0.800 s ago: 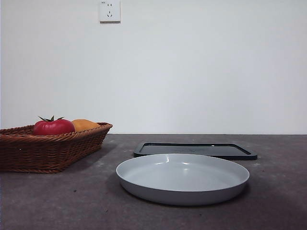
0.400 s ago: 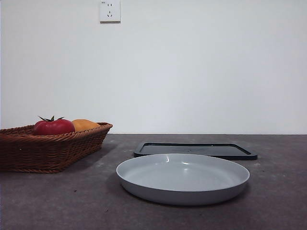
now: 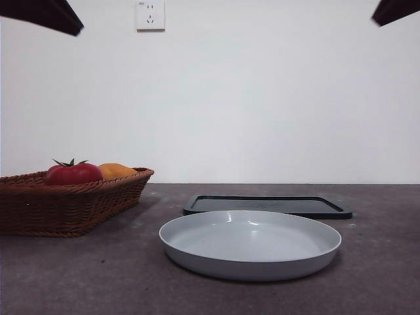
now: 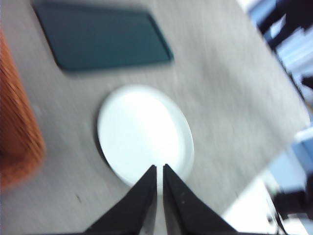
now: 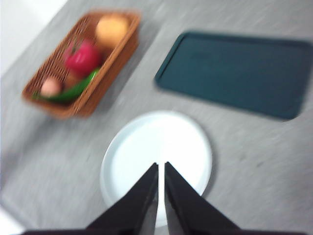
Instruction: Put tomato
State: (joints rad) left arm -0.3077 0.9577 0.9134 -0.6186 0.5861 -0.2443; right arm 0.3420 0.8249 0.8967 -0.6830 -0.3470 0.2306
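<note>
The tomato (image 3: 73, 173) lies untouched in the basket (image 3: 65, 203) at the desk's left edge, both the left gripper (image 4: 159, 169) and right gripper (image 5: 162, 166) high, closed and empty, so reaching for it comes next.

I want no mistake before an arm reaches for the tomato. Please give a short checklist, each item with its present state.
1. Tomato sits in the basket, nothing above it: ok.
2. Orange fruit lies close beside the tomato, may crowd the grasp: not ok.
3. Plate holds nothing: ok.
4. Tray holds nothing: ok.
5. Left gripper open enough to take the tomato: not ok, shut.
6. Right gripper open enough: not ok, shut.
</note>
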